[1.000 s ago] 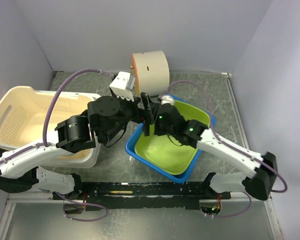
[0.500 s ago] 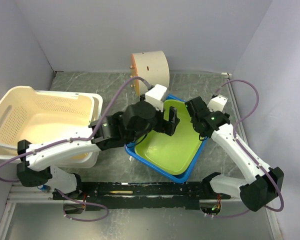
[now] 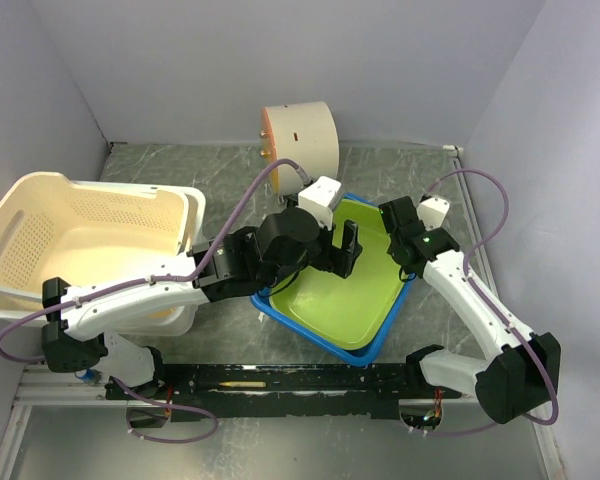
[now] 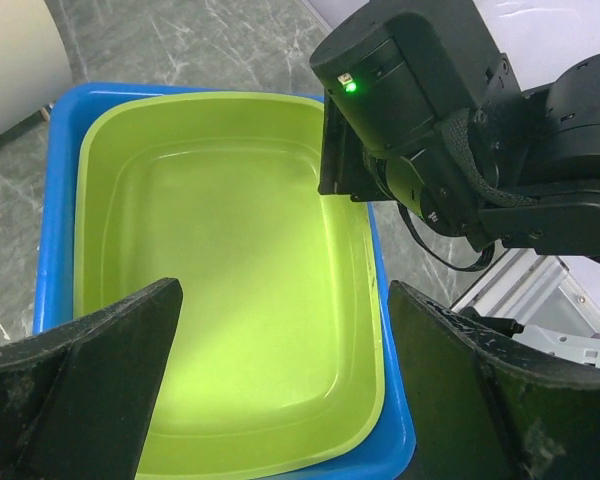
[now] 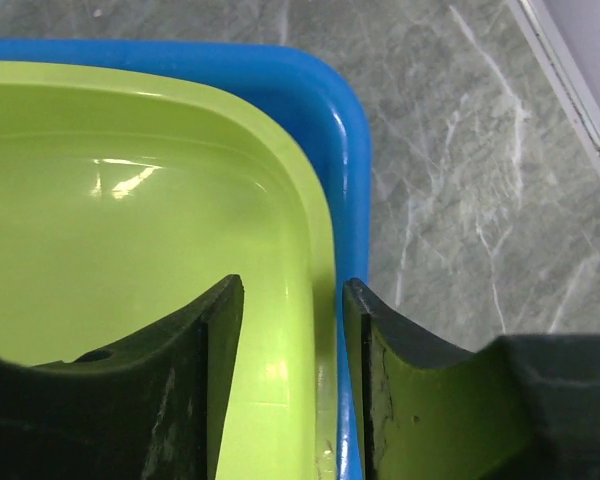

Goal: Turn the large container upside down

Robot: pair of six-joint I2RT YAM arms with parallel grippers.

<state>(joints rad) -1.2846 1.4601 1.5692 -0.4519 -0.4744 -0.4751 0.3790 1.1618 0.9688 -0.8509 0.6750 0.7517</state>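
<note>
A blue tub (image 3: 365, 352) sits mid-table with a lime green tub (image 3: 350, 300) nested inside it, both open side up. My left gripper (image 3: 345, 250) hovers open over the green tub's far part; its wrist view shows the green tub (image 4: 230, 220) inside the blue tub (image 4: 55, 200), with the gripper (image 4: 280, 390) wide open and empty. My right gripper (image 3: 392, 225) is at the tubs' far right corner. In its wrist view the gripper (image 5: 292, 290) straddles the green rim (image 5: 310, 220) and blue rim (image 5: 352, 200), jaws open around them.
A large cream perforated basket (image 3: 80, 230) stands at the left, partly under my left arm. A cream drum with an orange rim (image 3: 300, 135) lies on its side at the back. Bare marbled table (image 5: 480, 150) lies right of the tubs. Grey walls enclose the table.
My left gripper swung from the tubs' far left corner to over the green tub. My right gripper drew back from the tub's middle to the far right corner and now straddles the rims.
</note>
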